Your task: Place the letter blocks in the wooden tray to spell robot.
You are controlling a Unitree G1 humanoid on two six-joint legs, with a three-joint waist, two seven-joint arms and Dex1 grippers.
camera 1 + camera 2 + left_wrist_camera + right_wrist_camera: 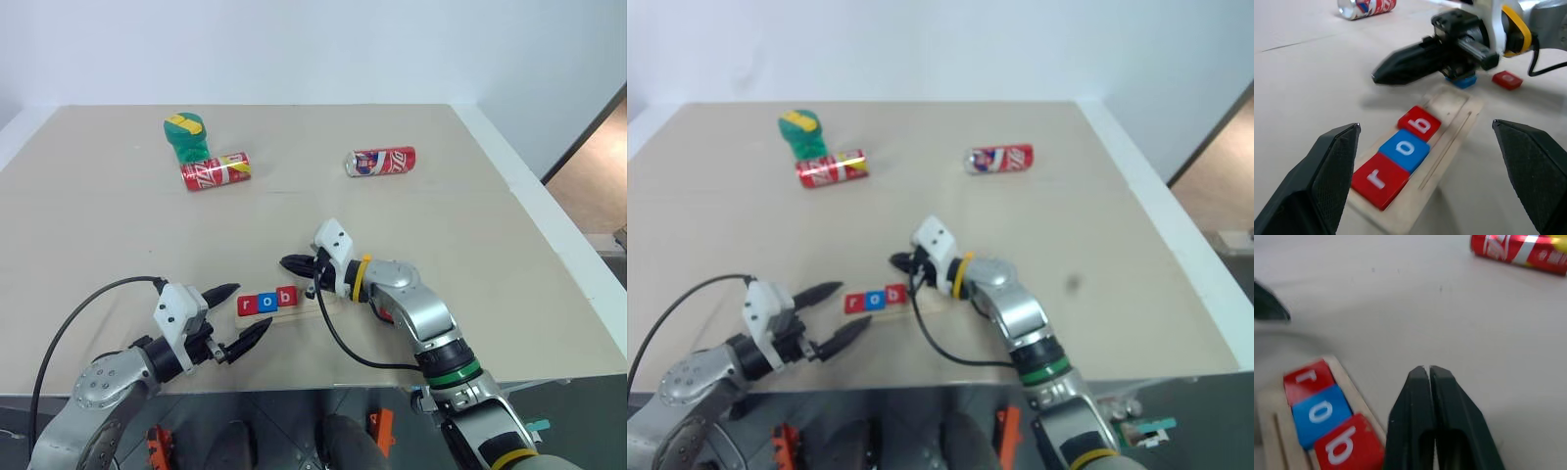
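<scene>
left eye view: right claw (290, 262) pinched empty above wooden tray (294, 311).

Two soda cans (216, 171) (380, 162) — green bag (186, 136)

The left gripper (238, 318) sits near and left, fingers spread wide, pointing right — empty. The right gripper (290, 262) reaches in from the right, fingers pressed together, pointing left.

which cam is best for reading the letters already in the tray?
Left wrist view: the wooden tray holds the letter blocks r, o, b, large and readable. Right wrist view shows them partly cropped; the eye views show them small.
</scene>
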